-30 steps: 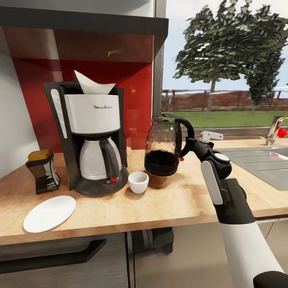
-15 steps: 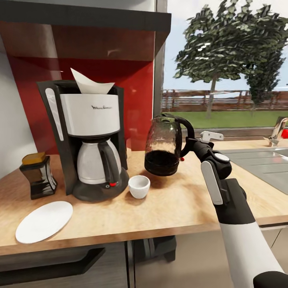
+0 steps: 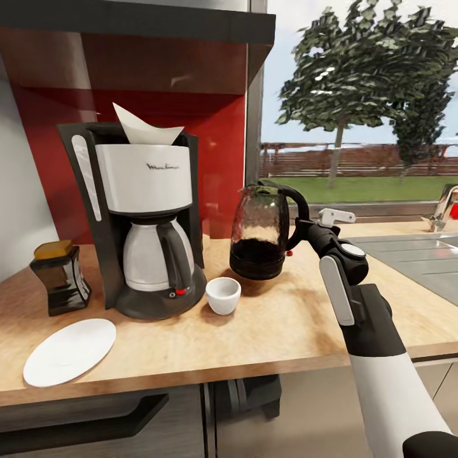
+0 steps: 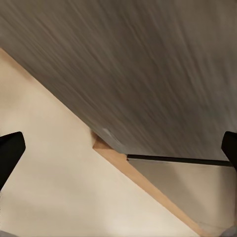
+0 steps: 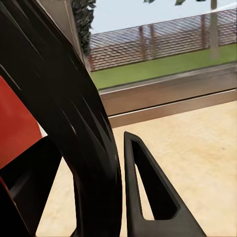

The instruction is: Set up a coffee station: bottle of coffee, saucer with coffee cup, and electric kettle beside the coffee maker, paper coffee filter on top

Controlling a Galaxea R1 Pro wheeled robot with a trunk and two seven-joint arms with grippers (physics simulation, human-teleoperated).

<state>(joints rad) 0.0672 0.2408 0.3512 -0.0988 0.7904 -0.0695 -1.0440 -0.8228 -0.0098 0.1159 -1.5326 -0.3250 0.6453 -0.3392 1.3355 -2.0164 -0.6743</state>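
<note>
The black-and-white coffee maker point(image 3: 143, 216) stands on the wooden countertop point(image 3: 286, 324) with a white paper filter point(image 3: 143, 130) poking out of its top. The dark bottle of coffee point(image 3: 60, 277) is just to its left, and the white saucer point(image 3: 69, 351) lies bare in front of that. A white cup point(image 3: 223, 294) sits on the counter at the maker's right foot. My right gripper point(image 3: 304, 230) is shut on the black handle point(image 5: 84, 123) of the glass electric kettle point(image 3: 259, 232), upright right of the cup. My left gripper point(image 4: 118, 148) is open.
A steel sink point(image 3: 413, 254) with a faucet point(image 3: 439, 213) lies at the right, under the window. A dark shelf point(image 3: 133, 22) overhangs the coffee maker. Below the counter are grey cabinet fronts point(image 3: 83, 407), also facing the left wrist view point(image 4: 148, 64).
The whole picture has shifted a little, so the camera moved. The kettle stays held in my right gripper, and nothing on the counter has changed place.
</note>
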